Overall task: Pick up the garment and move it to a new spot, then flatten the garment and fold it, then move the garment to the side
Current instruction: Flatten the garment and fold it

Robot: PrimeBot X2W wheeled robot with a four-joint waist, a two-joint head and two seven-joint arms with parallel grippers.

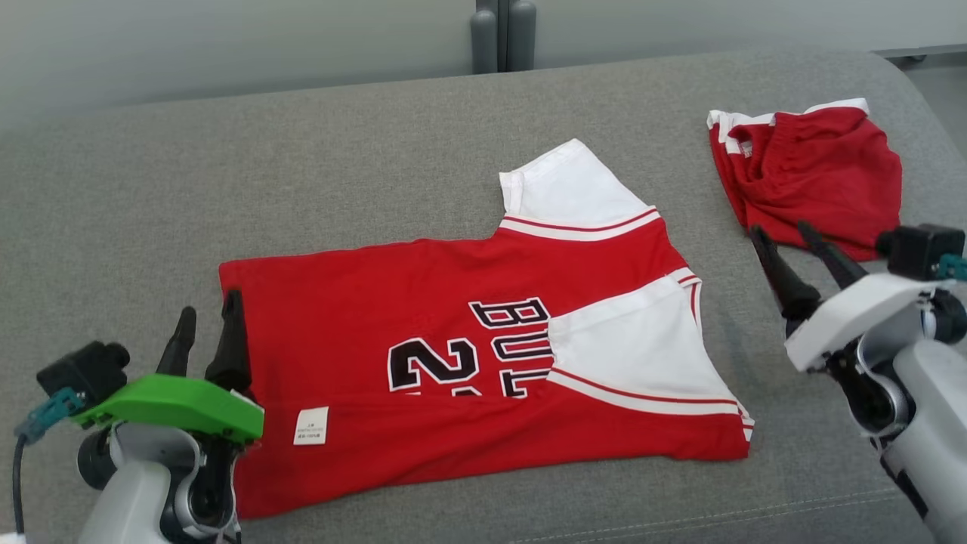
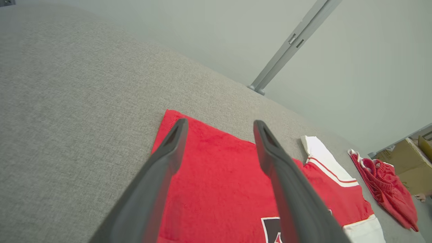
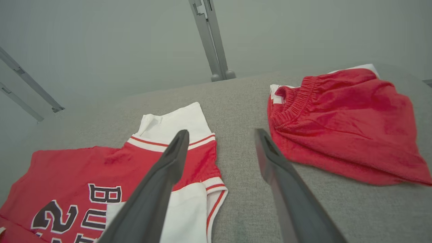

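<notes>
Head view: a red-and-white jersey (image 1: pixel 453 363) lies mid-sofa (image 1: pixel 302 166), its near edge turned up over the number with a white label showing, one white sleeve laid across the chest and the other sticking out toward the back. The left gripper (image 1: pixel 210 304) stands wide and empty at the hem end, and the right gripper (image 1: pixel 780 228), equally wide and empty, points at the edge of a pair of red shorts (image 1: pixel 816 174). The fold looks half done, and the loose turned-up edge could slip open if either end is lifted alone. Left wrist view: the left gripper's (image 2: pixel 220 123) spread fingers frame the far hem corner of the jersey (image 2: pixel 219 175), just above the cloth. A shallow pinch here would likely catch the top layer alone and peel the fold apart, while a deep one could dig into the upholstery. Right wrist view: the right gripper (image 3: pixel 221 132) straddles bare sofa between the jersey's collar end (image 3: pixel 101 168) and the shorts (image 3: pixel 347 128), one finger over the jersey's shoulder and the other just beside the shorts' waistband. Closing or sweeping from this spot risks snagging the shorts, the same red, and dragging both pieces together. The protruding sleeve may also bunch under the next fold.
</notes>
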